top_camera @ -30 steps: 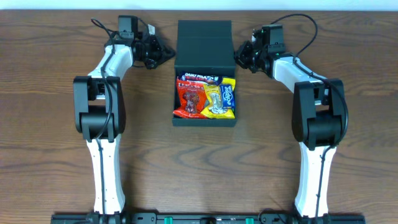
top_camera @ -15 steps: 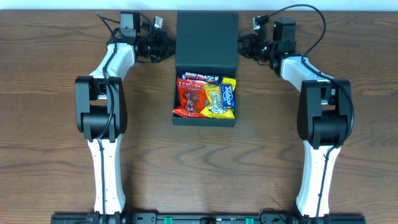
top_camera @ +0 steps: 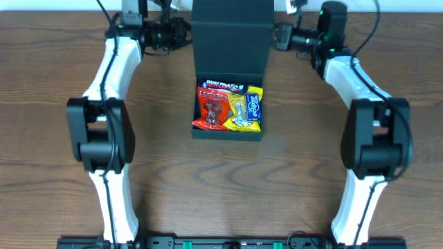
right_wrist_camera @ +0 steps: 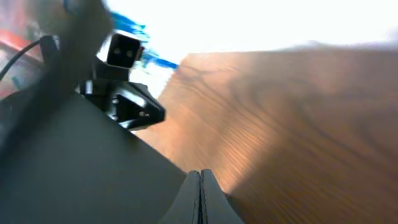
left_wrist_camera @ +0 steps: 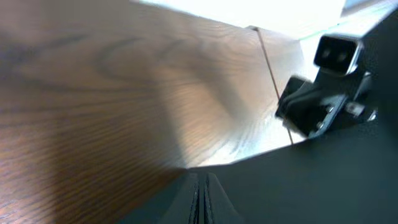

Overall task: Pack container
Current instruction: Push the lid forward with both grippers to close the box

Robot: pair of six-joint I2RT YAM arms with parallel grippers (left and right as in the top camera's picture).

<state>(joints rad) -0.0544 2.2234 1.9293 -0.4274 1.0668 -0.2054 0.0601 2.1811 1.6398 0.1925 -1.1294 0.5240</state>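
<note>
Overhead, I see both arms stretched to the far edge of the table [top_camera: 297, 180], elbows out, wrists turned inward toward each other. The left gripper [top_camera: 185, 33] and right gripper [top_camera: 277, 34] each sit against a side edge of the lid flap [top_camera: 232, 34], which is raised. On my wrist feeds, each pair of fingers is drawn to a thin seam, closed on nothing, the tips pushing against that flap. The container [top_camera: 228, 135] sits mid-table between the arms, with a red packet [top_camera: 213, 111] and a yellow packet [top_camera: 246, 109] inside.
</note>
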